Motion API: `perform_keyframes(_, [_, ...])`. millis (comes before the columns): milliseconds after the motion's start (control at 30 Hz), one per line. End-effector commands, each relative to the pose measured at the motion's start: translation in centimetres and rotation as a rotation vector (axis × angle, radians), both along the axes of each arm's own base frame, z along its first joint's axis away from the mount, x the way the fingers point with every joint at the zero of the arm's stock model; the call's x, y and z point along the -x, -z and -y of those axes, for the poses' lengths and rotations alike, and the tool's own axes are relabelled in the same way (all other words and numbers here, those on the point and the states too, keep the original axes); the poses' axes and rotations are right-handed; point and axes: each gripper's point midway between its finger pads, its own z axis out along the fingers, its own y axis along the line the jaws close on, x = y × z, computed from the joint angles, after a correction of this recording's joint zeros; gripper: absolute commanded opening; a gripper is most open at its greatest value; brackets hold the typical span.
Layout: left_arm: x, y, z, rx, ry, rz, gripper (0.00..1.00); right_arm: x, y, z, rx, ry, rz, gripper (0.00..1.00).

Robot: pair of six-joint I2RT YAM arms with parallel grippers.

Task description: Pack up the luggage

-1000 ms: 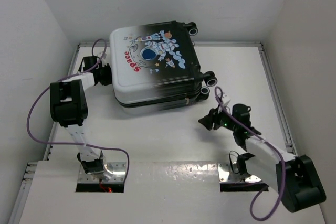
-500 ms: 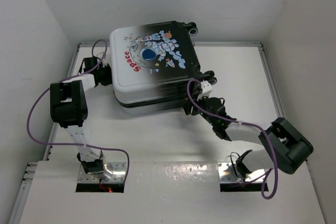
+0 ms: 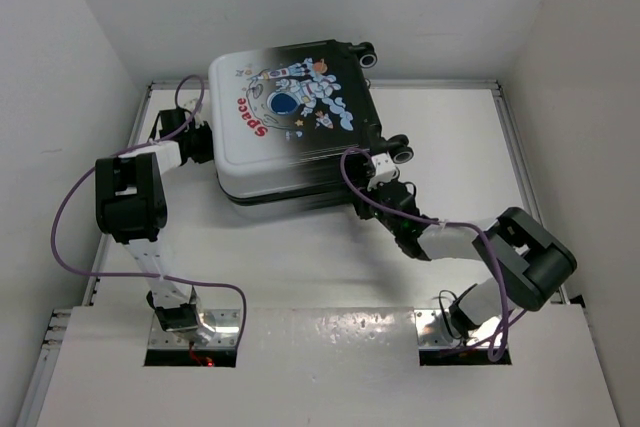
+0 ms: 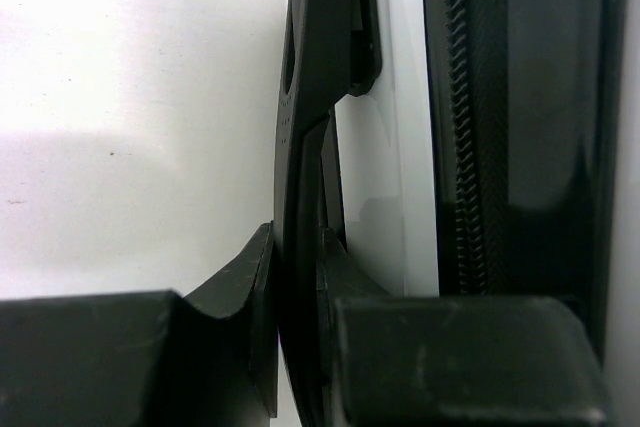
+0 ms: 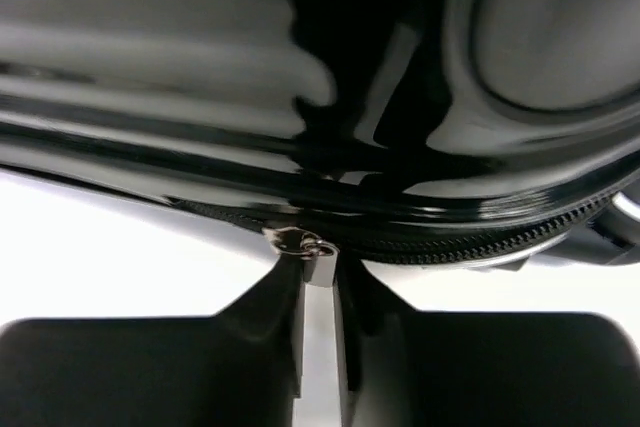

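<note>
Zipping the suitcase [image 3: 290, 122]: my right claw [image 5: 318, 287] pinches its zipper pull [image 5: 305, 245], my left claw [image 4: 298, 277] clamps its side handle [image 4: 310, 97]. Next, I reckon, drag the pull along the teeth [image 5: 480, 247].

Left claw [image 4: 298, 277] and right claw [image 5: 320, 282], both pinched nearly closed.

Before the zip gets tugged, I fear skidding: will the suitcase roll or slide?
Probably won't roll: the suitcase lies flat, wheels pointing sideways. Glossy and hard, it may slide, though the left gripper pinching its handle should steady it.
</note>
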Motion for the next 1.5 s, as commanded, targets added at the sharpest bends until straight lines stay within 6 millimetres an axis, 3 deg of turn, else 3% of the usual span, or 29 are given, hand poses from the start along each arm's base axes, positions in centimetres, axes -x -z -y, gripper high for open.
perform_keyframes(0, [5.0, 4.4, 3.8, 0.055, 0.116, -0.191, 0.1, -3.3, -7.1, -0.6, -0.094, 0.026, 0.24, 0.07])
perform_keyframes(33, [5.0, 4.4, 3.8, 0.055, 0.116, -0.191, 0.1, -3.1, -8.0, -0.8, -0.114, 0.006, 0.274, 0.0])
perform_keyframes(200, [5.0, 4.4, 3.8, 0.055, 0.116, -0.191, 0.1, -1.1, -8.9, 0.6, -0.075, -0.049, 0.361, 0.0])
perform_keyframes(233, [5.4, 4.7, 3.8, 0.056, 0.116, -0.2, 0.1, -0.9, -9.8, 0.8, -0.062, -0.06, 0.403, 0.0])
perform_keyframes(267, [5.4, 4.7, 3.8, 0.056, 0.116, -0.2, 0.1, -0.3, -9.0, 1.1, -0.046, -0.072, 0.393, 0.0])
perform_keyframes(333, [5.4, 4.7, 3.8, 0.056, 0.116, -0.2, 0.1, 0.1, -9.9, 1.3, -0.04, -0.085, 0.434, 0.0])
perform_keyframes(467, [5.4, 4.7, 3.8, 0.056, 0.116, -0.2, 0.1, 1.1, -9.4, 1.3, 0.006, -0.139, 0.463, 0.0])
perform_keyframes(733, [5.4, 4.7, 3.8, 0.056, 0.116, -0.2, 0.1, 0.7, -9.5, 1.8, 0.009, -0.13, 0.46, 0.0])
perform_keyframes(867, [5.4, 4.7, 3.8, 0.056, 0.116, -0.2, 0.1, 1.1, -10.0, 0.3, -0.071, -0.188, 0.437, 0.0])
perform_keyframes(967, [5.4, 4.7, 3.8, 0.056, 0.116, -0.2, 0.1, 0.1, -10.7, -0.4, -0.132, -0.17, 0.409, 0.0])
perform_keyframes(1233, [5.4, 5.0, 3.5, 0.058, 0.107, -0.209, 0.1, -1.9, -11.6, -1.8, -0.234, -0.159, 0.348, 0.08])
perform_keyframes(1333, [5.4, 5.0, 3.5, 0.058, 0.107, -0.209, 0.1, -2.3, -11.5, -2.1, -0.239, -0.153, 0.338, 0.19])
perform_keyframes(1467, [5.4, 5.0, 3.1, 0.059, 0.098, -0.209, 0.1, -2.5, -11.1, -2.0, -0.237, -0.133, 0.323, 0.21])
